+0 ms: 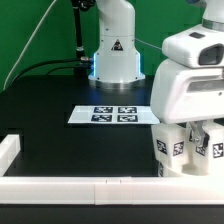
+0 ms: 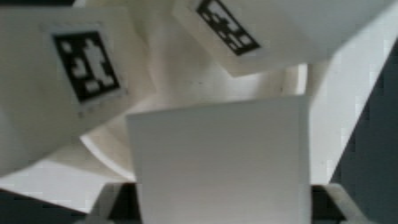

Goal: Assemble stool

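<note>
My gripper (image 2: 222,206) is closing on a white block leg (image 2: 222,150); a dark finger (image 2: 118,202) shows on each side of it. Close behind the leg lies the curved white seat (image 2: 71,120) with a black-and-white tag, and another tagged white part (image 2: 240,35) sits beside it. In the exterior view the white hand hangs low at the exterior view's right, and the gripper (image 1: 200,140) is among the tagged white stool parts (image 1: 175,150) on the black table. Whether the leg touches the seat is hidden.
The marker board (image 1: 112,114) lies mid-table before the arm's base (image 1: 115,60). White border bars run along the front edge (image 1: 80,187) and the exterior view's left (image 1: 8,152). Black cables trail at the back left.
</note>
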Tool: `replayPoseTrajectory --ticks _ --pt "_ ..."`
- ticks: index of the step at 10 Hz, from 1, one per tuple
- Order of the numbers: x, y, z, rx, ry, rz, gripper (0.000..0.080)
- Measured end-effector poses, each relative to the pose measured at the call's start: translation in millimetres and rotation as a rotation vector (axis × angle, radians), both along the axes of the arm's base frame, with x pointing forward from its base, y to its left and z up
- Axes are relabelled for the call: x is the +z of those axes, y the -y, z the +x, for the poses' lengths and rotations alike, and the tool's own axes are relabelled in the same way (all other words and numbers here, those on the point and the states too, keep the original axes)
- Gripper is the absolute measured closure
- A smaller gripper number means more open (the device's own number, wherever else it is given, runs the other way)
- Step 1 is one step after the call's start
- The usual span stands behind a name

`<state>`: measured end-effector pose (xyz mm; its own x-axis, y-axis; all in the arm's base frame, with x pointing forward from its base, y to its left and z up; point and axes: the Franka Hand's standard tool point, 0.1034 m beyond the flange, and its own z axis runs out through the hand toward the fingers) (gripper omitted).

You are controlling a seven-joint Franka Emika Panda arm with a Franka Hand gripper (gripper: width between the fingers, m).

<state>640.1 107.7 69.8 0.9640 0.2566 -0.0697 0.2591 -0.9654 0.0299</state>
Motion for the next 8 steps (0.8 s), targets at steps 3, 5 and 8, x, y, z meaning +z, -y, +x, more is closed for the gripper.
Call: replayPoseTrajectory --ticks 3,5,8 --pt "-0.4 1.1 0.9 -0.221 0.016 -0.012 0.0461" --pt "-0.4 5.3 9.5 -0.453 0.082 -0.009 0.0461" --pt "-1.7 4.4 7.4 -0.938 0.11 0.008 0.0461"
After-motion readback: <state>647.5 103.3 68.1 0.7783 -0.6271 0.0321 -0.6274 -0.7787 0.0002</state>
